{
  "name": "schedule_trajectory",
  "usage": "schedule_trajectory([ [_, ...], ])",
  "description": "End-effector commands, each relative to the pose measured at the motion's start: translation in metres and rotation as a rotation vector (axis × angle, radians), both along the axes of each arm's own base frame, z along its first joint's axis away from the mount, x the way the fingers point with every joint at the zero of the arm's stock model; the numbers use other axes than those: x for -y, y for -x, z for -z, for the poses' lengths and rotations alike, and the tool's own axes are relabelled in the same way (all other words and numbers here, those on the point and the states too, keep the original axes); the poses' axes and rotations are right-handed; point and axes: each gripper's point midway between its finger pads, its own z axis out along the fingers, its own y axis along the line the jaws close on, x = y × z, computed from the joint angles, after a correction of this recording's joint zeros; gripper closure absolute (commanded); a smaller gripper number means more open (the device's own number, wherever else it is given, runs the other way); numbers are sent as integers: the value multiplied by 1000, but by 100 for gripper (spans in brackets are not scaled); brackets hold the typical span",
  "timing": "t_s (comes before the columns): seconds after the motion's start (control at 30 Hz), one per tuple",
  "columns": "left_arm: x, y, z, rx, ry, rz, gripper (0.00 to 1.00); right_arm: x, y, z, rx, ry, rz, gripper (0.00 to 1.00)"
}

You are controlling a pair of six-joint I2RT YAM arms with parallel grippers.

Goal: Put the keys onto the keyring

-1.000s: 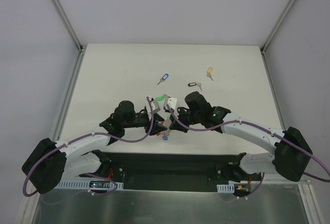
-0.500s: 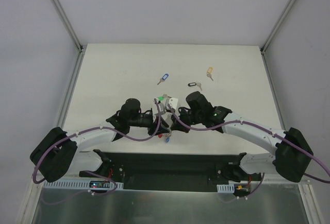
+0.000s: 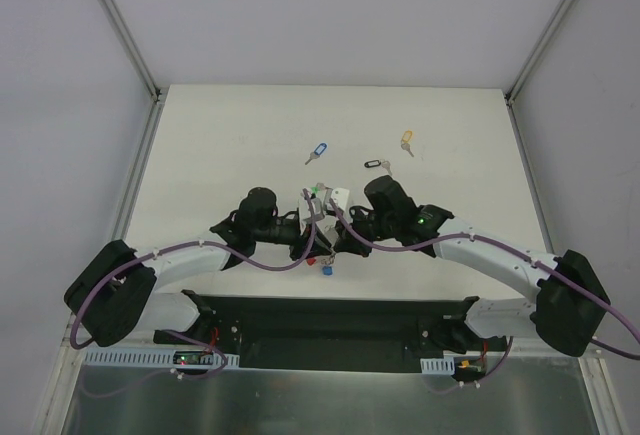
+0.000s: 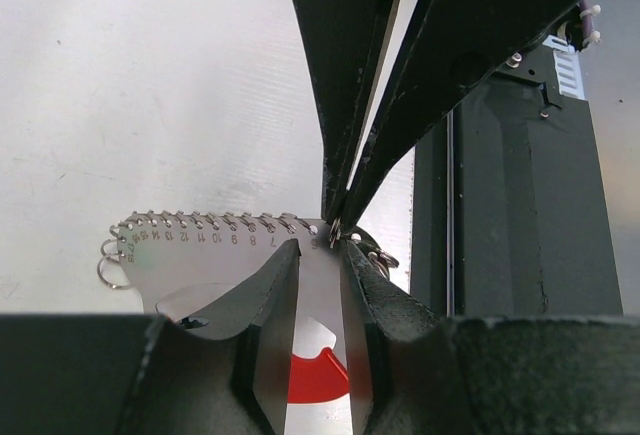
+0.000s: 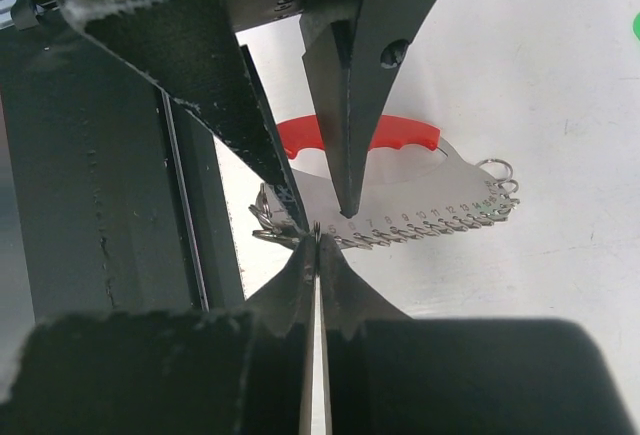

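Off-white table (image 3: 200, 155), seen from above, bounded left and right by metal rails (image 3: 135, 170), with three tagged keys lying flat and well apart on its far half. Taking the black-tagged key (image 3: 377, 165) as reference, the blue-tagged key (image 3: 317, 152) lies to its left and slightly farther back, and the yellow-tagged key (image 3: 406, 141) lies near it, to its right and farther back. A green tag (image 3: 313, 192) and a second blue tag (image 3: 326, 265) show left of and nearer than the reference key; whether they rest on the table cannot be told.
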Motion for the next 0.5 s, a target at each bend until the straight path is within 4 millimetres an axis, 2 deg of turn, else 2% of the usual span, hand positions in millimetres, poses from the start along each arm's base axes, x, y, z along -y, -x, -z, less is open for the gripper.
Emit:
schedule_trajectory([
  [0.0,20,8,-32,69,87,110,77,-11,13,-12,13,-54,-92,99],
  [0.27,18,21,-34,55,104,176,75,-11,15,-11,8,-54,-104,99],
  [0.37,20,21,-36,49,108,186,79,-11,17,-11,4,-55,-117,99],
  [0.47,22,19,-39,44,110,186,87,-11,19,-11,-2,-56,-127,99],
])
